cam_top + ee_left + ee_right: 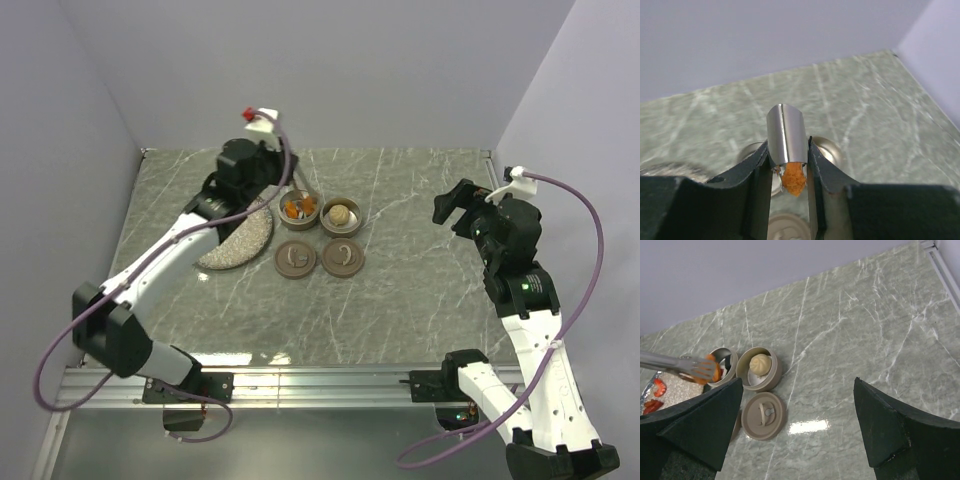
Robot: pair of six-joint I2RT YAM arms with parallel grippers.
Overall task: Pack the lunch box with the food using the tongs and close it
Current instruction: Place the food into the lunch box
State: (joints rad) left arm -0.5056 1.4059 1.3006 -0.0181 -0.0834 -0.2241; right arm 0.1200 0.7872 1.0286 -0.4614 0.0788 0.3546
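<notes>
My left gripper (789, 152) is shut on the silvery tongs (786, 134), and the tongs' tips pinch an orange piece of food (793, 179). In the top view this arm hovers over the lunch box's left tin (299, 208), which holds orange and red pieces. The right tin (341, 214) holds a tan bun (760, 364). In the right wrist view the tongs (670, 362) carry the orange piece (711, 371) above the left tin's rim (729, 356). My right gripper (797, 420) hangs open over bare table to the right, holding nothing.
Two round tan lids (295, 259) (343, 257) lie flat in front of the tins. A speckled grey plate (240, 240), partly under my left arm, holds red pieces (659, 387). Grey walls close in the marble table on three sides.
</notes>
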